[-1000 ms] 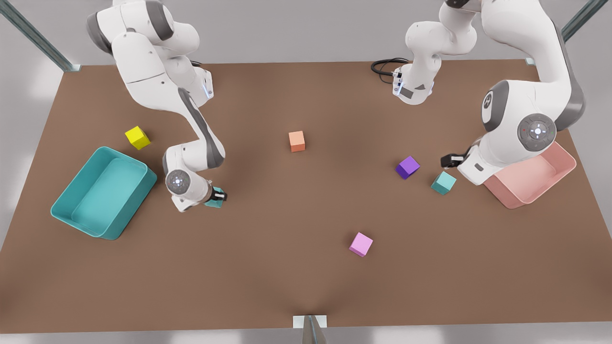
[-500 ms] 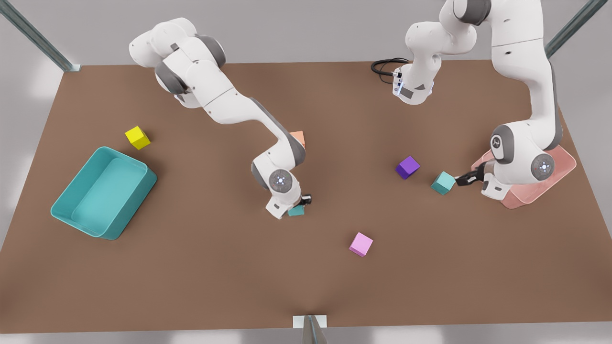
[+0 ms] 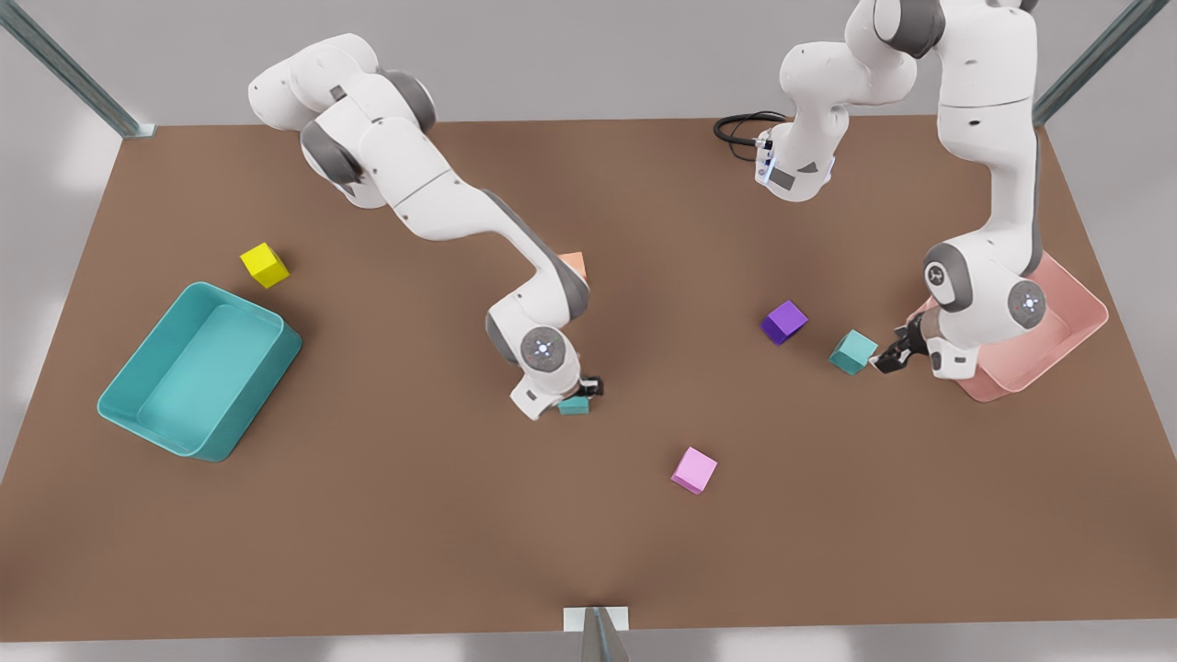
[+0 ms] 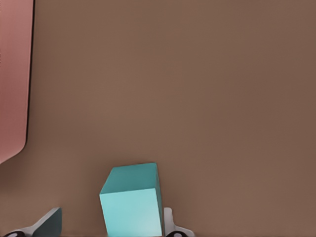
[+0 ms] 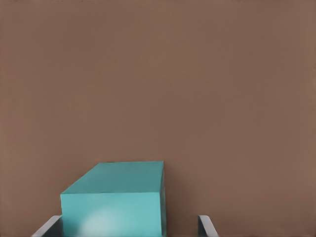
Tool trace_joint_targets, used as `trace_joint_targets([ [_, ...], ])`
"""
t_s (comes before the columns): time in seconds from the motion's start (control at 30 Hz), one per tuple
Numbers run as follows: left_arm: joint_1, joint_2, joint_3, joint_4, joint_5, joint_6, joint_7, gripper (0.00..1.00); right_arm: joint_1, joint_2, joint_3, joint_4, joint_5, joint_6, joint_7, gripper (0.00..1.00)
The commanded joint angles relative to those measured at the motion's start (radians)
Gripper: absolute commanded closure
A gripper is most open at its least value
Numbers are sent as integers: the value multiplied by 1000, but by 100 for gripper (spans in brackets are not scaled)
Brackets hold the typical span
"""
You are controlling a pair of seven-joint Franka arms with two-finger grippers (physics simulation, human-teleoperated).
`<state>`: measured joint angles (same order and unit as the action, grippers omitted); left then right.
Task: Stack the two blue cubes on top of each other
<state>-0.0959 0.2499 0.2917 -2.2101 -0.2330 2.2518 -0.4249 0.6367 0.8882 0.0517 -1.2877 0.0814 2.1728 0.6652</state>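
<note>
Two teal cubes, well apart. The first cube (image 3: pixel 573 405) is near the middle of the table (image 3: pixel 441 533), right under the right gripper (image 3: pixel 588 388). In the right wrist view it sits between the fingers (image 5: pixel 206 224), with one finger against it and a visible gap at the other, so I read that gripper as released, not clamping. I can't tell if the cube is fully resting on the table. The second cube (image 3: pixel 853 352) lies on the table toward the front view's right, turned at an angle. The left gripper (image 3: pixel 890 357) is low, just beside it on the pink bin's side, fingers (image 4: pixel 49 221) spread wide. In the left wrist view the cube sits just ahead of the tips, close to one finger and clear of the other. A purple cube (image 3: pixel 784 322) is near the second teal cube, and a pink cube (image 3: pixel 694 470) lies nearer the camera, between the two. An orange cube (image 3: pixel 577 265) is half hidden behind the right arm. A yellow cube (image 3: pixel 265 265) and a teal bin (image 3: pixel 129 405) are at the front view's left. The pink bin (image 3: pixel 1076 294) sits behind the left arm.
</note>
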Motion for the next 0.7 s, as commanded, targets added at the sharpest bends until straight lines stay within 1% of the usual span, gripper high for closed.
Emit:
trace_joint_targets([
  [0.0, 1, 0, 0, -5, -2, 28, -143, 0, -9, -8, 0, 1, 1, -31, 77, 0],
  [0.07, -4, 2, 0, -13, -11, 29, -143, 0, -28, -34, 2, 2, 3, -79, 74, 0],
  [0.1, -7, 0, 0, -13, -63, 29, -143, 0, -41, -52, 2, 2, 3, -110, 74, 0],
  [0.17, -10, 8, -2, -11, -62, 29, -138, 0, -83, -107, 0, 2, 3, -189, 74, 0],
  [0.23, -16, 11, -2, -33, -63, 31, -138, 0, -107, -140, -1, 2, 3, -196, 76, 0],
  [0.3, -33, 11, -2, -57, -85, 75, -138, 0, -172, -229, -15, -18, -12, -323, 73, 0],
  [0.33, -31, 17, -2, -59, -83, 80, -137, 0, -261, -255, -21, -18, -23, -433, 60, 0],
  [0.37, -28, 26, -2, -59, -83, 86, -137, 0, -366, -262, -23, -18, -40, -498, -16, 0],
  [0.4, -31, 29, -2, -60, -85, 86, -137, 0, -452, -265, -21, -12, -155, -524, -234, 0],
  [0.43, -35, 28, -2, -62, -88, 86, -138, 0, -508, -302, -21, 1, -297, -536, -561, 0],
  [0.47, -36, 28, -2, -60, -86, 86, -138, 0, -526, -336, -21, 13, -302, -536, -752, 0],
  [0.5, -36, 29, -3, -60, -88, 88, -138, 0, -540, -394, -15, 42, -296, -577, -819, 0],
  [0.53, -36, 31, -3, -62, -88, 88, -138, 0, -535, -483, -7, 36, -289, -619, -819, 0],
  [0.57, -36, 45, -3, -60, -88, 94, -137, 0, -526, -622, -6, -33, -275, -622, -814, 0],
  [0.6, -38, 48, -3, -62, -88, 98, -138, 0, -522, -719, -9, -81, -230, -613, -814, 0],
  [0.67, -53, 54, -3, -62, -88, 100, -137, 0, -503, -776, -9, -124, -227, -601, -808, 0],
])
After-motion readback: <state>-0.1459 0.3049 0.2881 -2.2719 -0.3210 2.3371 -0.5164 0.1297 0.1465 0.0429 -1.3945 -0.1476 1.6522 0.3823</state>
